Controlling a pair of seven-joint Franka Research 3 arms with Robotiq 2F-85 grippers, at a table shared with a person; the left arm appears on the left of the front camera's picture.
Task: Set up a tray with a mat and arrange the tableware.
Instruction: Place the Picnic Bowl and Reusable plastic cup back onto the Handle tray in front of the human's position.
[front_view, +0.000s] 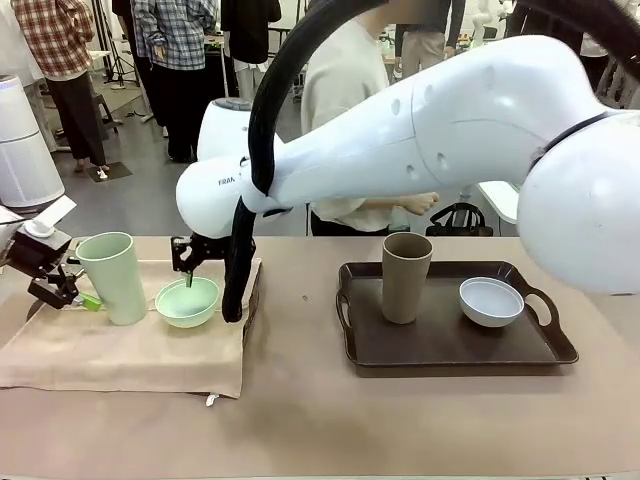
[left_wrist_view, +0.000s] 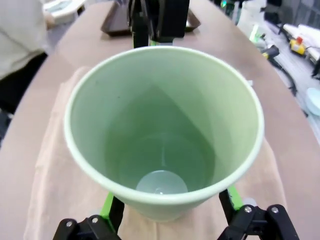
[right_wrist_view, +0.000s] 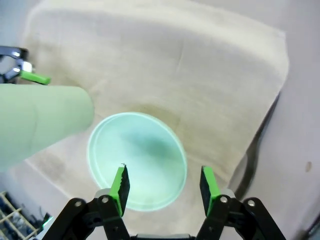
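Note:
A beige mat (front_view: 120, 350) covers the left tray, whose dark edge (front_view: 252, 300) shows at its right side. On the mat stand a pale green cup (front_view: 112, 277) and a pale green bowl (front_view: 187, 301). My left gripper (front_view: 75, 295) is open, with its pads on either side of the cup. My right gripper (front_view: 190, 270) reaches across and hangs open just over the bowl (right_wrist_view: 137, 160); one finger (right_wrist_view: 120, 182) is over the bowl's inside, the other (right_wrist_view: 207, 182) is past its rim. A brown cup (front_view: 405, 277) and a white bowl (front_view: 491, 301) stand on the right-hand brown tray (front_view: 450, 345).
My right arm spans the table from the right side to the left tray. A person stands at the far side behind it, one hand (front_view: 420, 203) near the table edge. Bare table lies between the trays and along the front.

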